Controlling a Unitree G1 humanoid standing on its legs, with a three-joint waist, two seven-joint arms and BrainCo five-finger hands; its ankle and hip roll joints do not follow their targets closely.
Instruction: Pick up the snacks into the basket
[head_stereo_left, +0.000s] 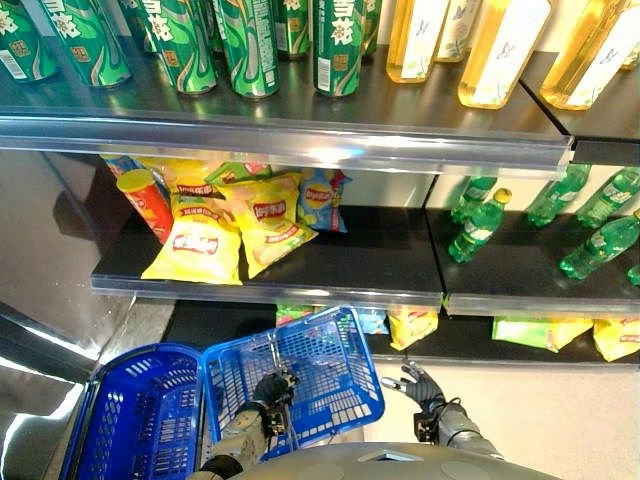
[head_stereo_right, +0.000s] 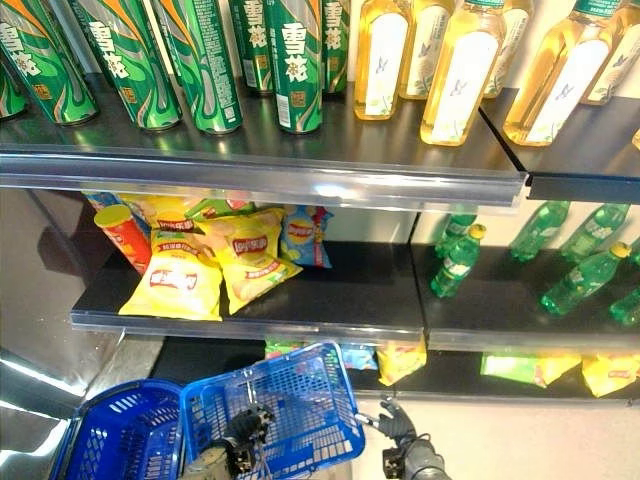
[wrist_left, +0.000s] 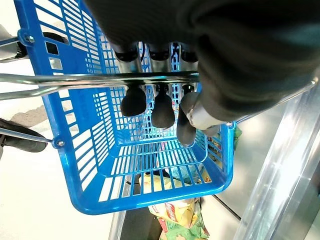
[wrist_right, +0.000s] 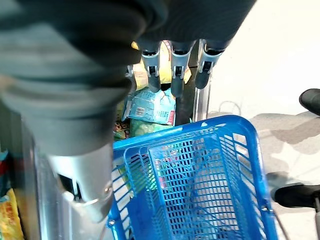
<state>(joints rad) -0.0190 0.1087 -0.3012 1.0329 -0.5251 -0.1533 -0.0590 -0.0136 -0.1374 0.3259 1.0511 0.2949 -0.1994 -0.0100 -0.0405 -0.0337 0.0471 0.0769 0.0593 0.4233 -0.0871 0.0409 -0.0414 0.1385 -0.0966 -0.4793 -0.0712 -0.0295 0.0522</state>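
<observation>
Left hand grips the blue plastic mesh basket's metal handle. Right hand, fingers spread, should reach the yellow snack bags above the basket

top-shelf bottles cut off, cans too

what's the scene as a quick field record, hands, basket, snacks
left hand: curled round the metal handle of the blue basket
right hand: open, holding nothing, right of the basket
basket contents: no snacks inside
snacks: yellow chip bags on the middle shelf
top shelf: green cans, yellow bottles
</observation>
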